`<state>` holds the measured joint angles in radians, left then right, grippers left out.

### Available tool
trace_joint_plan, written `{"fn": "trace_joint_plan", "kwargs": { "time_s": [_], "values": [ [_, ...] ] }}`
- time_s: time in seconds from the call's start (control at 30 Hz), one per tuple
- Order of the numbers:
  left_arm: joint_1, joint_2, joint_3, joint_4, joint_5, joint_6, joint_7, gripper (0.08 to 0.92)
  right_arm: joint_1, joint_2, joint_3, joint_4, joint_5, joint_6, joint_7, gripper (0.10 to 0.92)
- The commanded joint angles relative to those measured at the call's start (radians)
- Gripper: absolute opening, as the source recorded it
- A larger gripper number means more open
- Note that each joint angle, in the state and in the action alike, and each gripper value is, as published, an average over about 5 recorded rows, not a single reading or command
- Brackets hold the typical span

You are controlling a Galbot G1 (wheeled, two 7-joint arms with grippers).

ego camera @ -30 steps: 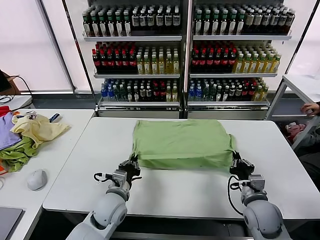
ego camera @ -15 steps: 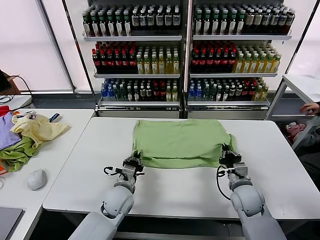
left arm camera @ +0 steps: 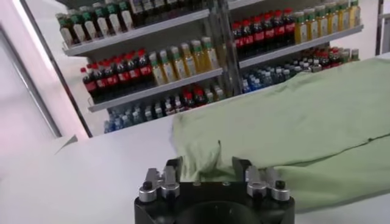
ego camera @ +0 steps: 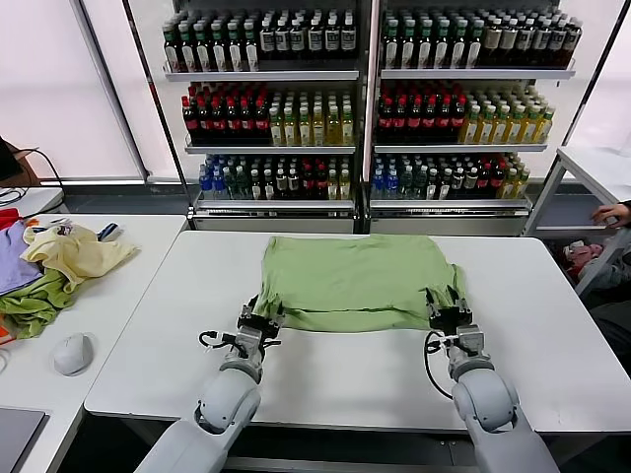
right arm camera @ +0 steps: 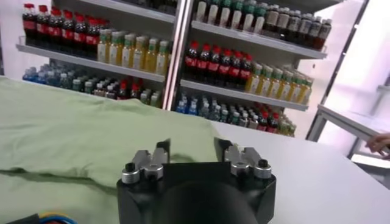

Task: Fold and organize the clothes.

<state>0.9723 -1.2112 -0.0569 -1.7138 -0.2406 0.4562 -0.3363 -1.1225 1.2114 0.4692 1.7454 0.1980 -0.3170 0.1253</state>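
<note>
The light green shirt (ego camera: 350,276) lies folded into a rectangle on the white table (ego camera: 335,379), plain side up; its print is hidden. My left gripper (ego camera: 258,317) is at the shirt's near left corner, and my right gripper (ego camera: 449,304) is at its near right corner. In the left wrist view the left gripper (left arm camera: 207,163) is open with a bunch of the shirt (left arm camera: 292,115) between its spread fingers. In the right wrist view the right gripper (right arm camera: 192,146) is open over the edge of the shirt (right arm camera: 79,134).
A heap of pale yellow, green and purple garments (ego camera: 49,271) and a mouse (ego camera: 73,353) lie on the side table at the left. Shelves of bottles (ego camera: 365,99) stand behind the table. A person's hand (ego camera: 611,212) shows at the right edge.
Both grippers have moved away from me along the shirt's near edge. The right one has also shifted inward to the left, and the shirt's right side has stayed where it was.
</note>
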Motion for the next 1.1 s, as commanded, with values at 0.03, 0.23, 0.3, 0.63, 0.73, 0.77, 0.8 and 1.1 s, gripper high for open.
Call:
{"fn": "trace_joint_plan", "kwargs": {
  "time_s": [0.03, 0.23, 0.3, 0.63, 0.73, 0.77, 0.8, 1.1],
  "values": [
    [0.067, -0.005, -0.041, -0.055, -0.090, 0.033, -0.009, 0.680, -0.053, -0.005, 0.065, 0.044, 0.066, -0.026, 0.006, 0.759],
    [0.015, -0.013, -0.037, -0.007, -0.184, 0.074, -0.021, 0.809, -0.061, -0.004, 0.074, 0.029, 0.092, -0.103, 0.021, 0.821],
    [-0.005, -0.016, -0.035, 0.011, -0.204, 0.080, -0.027, 0.820, -0.055, -0.005, 0.070, 0.019, 0.113, -0.127, 0.027, 0.822],
    [-0.041, -0.027, -0.031, 0.062, -0.284, 0.106, -0.056, 0.758, -0.020, -0.008, 0.025, -0.033, 0.177, -0.181, 0.035, 0.630],
    [-0.043, -0.029, -0.031, 0.067, -0.305, 0.119, -0.063, 0.672, -0.013, -0.007, 0.015, -0.042, 0.181, -0.183, 0.035, 0.544],
    [-0.043, -0.029, -0.031, 0.068, -0.312, 0.121, -0.065, 0.646, -0.011, -0.007, 0.013, -0.045, 0.182, -0.183, 0.035, 0.518],
    [-0.044, -0.028, -0.032, 0.069, -0.319, 0.123, -0.066, 0.620, -0.009, -0.008, 0.010, -0.048, 0.184, -0.183, 0.035, 0.484],
    [-0.043, -0.024, -0.035, 0.068, -0.350, 0.120, -0.072, 0.360, -0.004, -0.013, 0.005, -0.051, 0.200, -0.178, 0.029, 0.228]
  ]
}}
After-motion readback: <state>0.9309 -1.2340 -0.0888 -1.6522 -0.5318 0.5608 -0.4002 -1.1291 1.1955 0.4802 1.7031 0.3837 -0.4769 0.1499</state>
